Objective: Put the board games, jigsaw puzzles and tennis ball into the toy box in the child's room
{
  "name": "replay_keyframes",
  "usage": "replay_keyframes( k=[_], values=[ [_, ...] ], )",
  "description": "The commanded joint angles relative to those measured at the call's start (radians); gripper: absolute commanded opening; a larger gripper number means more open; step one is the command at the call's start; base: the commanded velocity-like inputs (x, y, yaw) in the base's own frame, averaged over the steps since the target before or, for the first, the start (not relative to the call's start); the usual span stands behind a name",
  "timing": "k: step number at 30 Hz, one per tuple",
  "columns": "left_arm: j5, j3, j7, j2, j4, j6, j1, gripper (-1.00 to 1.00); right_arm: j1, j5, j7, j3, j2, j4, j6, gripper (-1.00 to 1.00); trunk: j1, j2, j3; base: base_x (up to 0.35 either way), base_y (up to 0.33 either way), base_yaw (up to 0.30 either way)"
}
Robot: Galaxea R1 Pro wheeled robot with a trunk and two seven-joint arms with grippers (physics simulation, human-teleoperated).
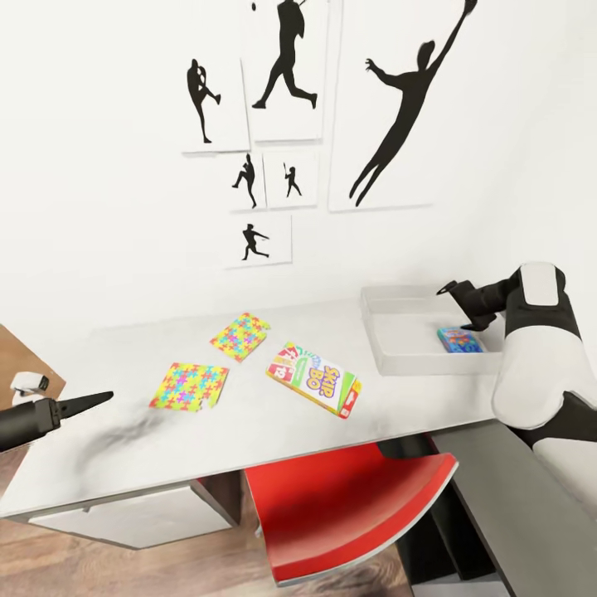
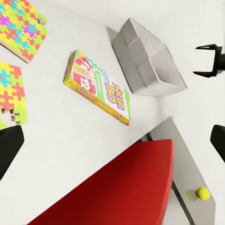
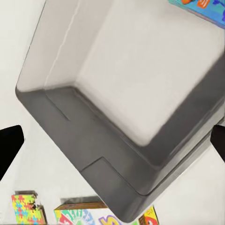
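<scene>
Two jigsaw puzzles (image 1: 241,336) (image 1: 189,386) lie flat on the white table (image 1: 249,439). Beside them lies the green-white Skip-Bo board game (image 1: 313,378). The grey toy box (image 1: 390,348) stands at the table's right end with a blue board game (image 1: 460,339) inside it. My right gripper (image 1: 452,292) hovers open over the toy box with nothing held. At the table's left end my left gripper (image 1: 104,396) is open and holds nothing. The left wrist view shows the tennis ball (image 2: 202,193) on the lower dark-grey section.
A red chair (image 1: 348,506) is pushed under the table's front edge, between my arms. Baseball silhouette pictures (image 1: 290,75) hang on the white wall behind. Wood-plank floor (image 1: 99,572) shows below the table.
</scene>
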Motion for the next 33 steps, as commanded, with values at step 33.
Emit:
replay_keyframes(
  k=[33],
  values=[
    [-0.195,-0.142,-0.005,0.012,0.099,0.011,-0.369,1.0,0.01,-0.077,0.163,0.266,0.033,-0.056,0.073,1.0,0.001,-0.002,0.002,-0.001,0.0,0.0]
  ],
)
